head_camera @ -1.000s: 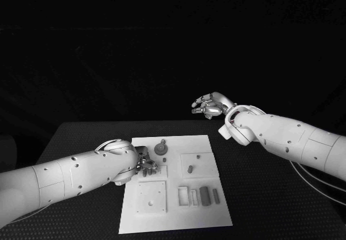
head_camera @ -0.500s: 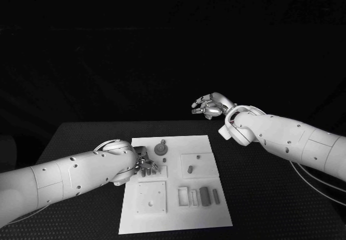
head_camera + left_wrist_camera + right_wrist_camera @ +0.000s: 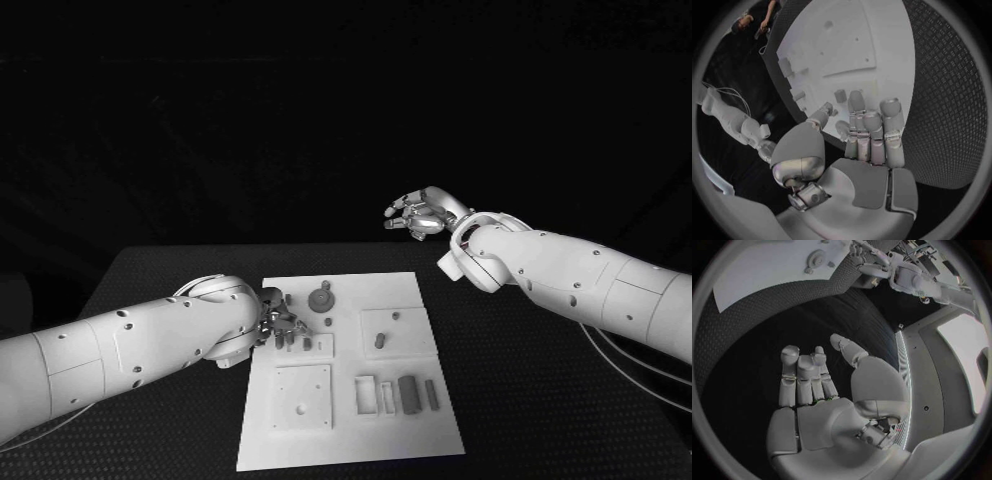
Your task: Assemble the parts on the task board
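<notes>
The white task board (image 3: 353, 445) lies in the middle of the table. On it are a gear-shaped part (image 3: 320, 297), a short peg (image 3: 381, 338) and several oblong parts (image 3: 411, 392) near its front right. My left hand (image 3: 283, 326) hovers over the board's left side, its bent fingers (image 3: 870, 125) held over the board (image 3: 842, 45) with a small part (image 3: 841, 95) just beyond their tips. Nothing is in its grasp. My right hand (image 3: 418, 215) is raised beyond the table's far edge with its fingers (image 3: 804, 372) partly curled, holding nothing.
The black table (image 3: 562, 380) reaches out on both sides of the board. A square raised plate (image 3: 304, 393) sits on the board's front left. The right wrist view shows the board (image 3: 767, 270) and my left arm (image 3: 898, 272) far off.
My left hand has drawn slightly back and left over the board, and its arm has turned a little. The right hand has stayed where it was.
</notes>
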